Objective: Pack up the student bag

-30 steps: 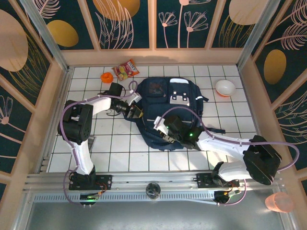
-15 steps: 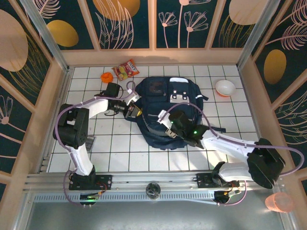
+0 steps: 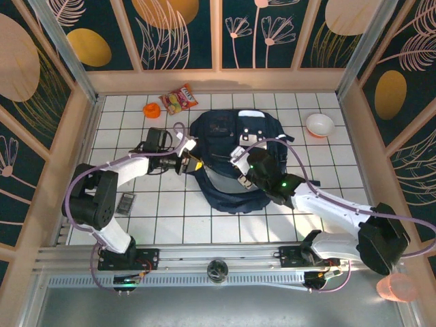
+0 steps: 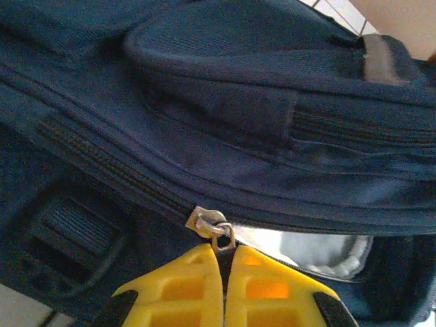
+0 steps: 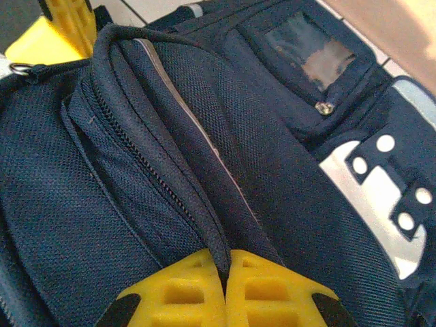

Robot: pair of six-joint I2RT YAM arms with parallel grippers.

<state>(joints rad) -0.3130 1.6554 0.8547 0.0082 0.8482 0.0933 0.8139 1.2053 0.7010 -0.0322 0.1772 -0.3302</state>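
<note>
Bright, even overhead light on white tiles [image 3: 170, 225], soft shadows beside the bag [image 3: 231, 197]. Wrist views dimmer; navy fabric sharp, yellow fingers [image 4: 180, 289] slightly blurred close up.

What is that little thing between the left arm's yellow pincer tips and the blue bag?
A small metal zipper pull. The left pincer is shut on it, and it joins the zipper of the student bag. The left wrist view shows this.
</note>
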